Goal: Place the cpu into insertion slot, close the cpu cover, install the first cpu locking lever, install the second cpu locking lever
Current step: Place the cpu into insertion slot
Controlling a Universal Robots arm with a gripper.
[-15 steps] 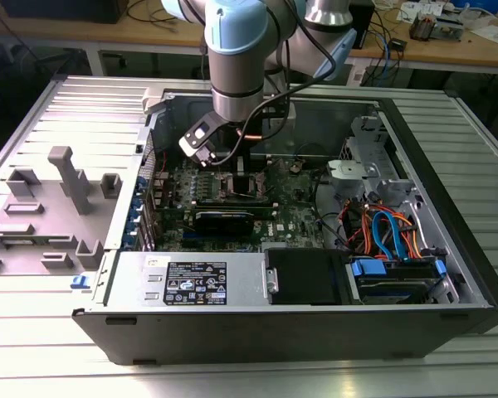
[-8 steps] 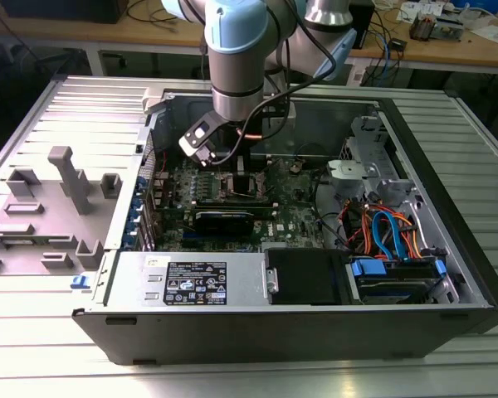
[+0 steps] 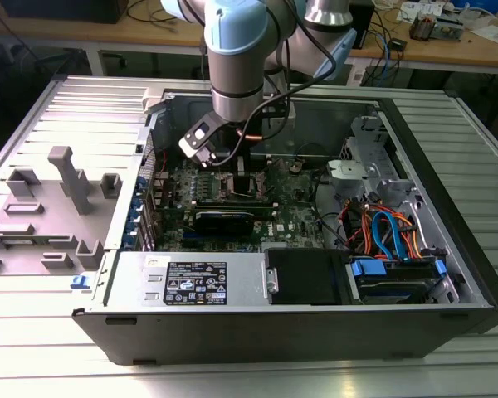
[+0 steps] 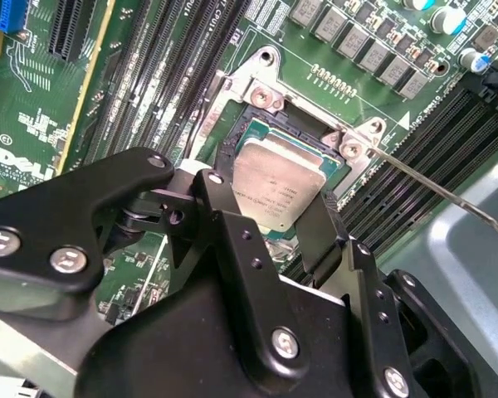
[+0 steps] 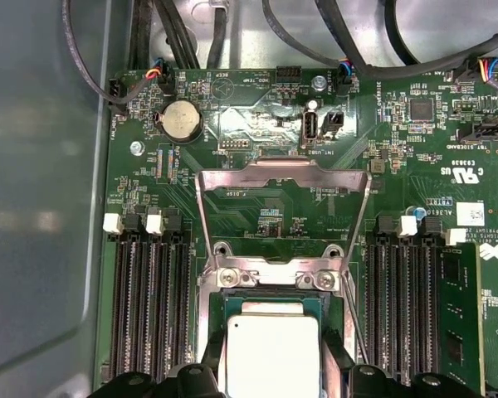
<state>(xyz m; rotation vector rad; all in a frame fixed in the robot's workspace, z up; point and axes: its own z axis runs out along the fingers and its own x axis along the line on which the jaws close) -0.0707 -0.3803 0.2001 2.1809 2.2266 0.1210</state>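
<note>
Sitting at the insertion slot, the cpu is clamped by the gripper.
The chip is pinched at two opposite edges between narrowly set fingers; whether it is fully seated cannot be told. The cpu cover is seen swung open beyond the insertion slot, with a locking lever raised beside it. If the chip is let go tilted or off-square, contacts could be bent.

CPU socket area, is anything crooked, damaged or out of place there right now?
Nothing stands out. The cpu, gripped by the pincer, lines up squarely with the insertion slot. The cpu cover is folded back open and a locking lever is unlatched, which fits a socket being loaded. No bent or broken parts show.
</note>
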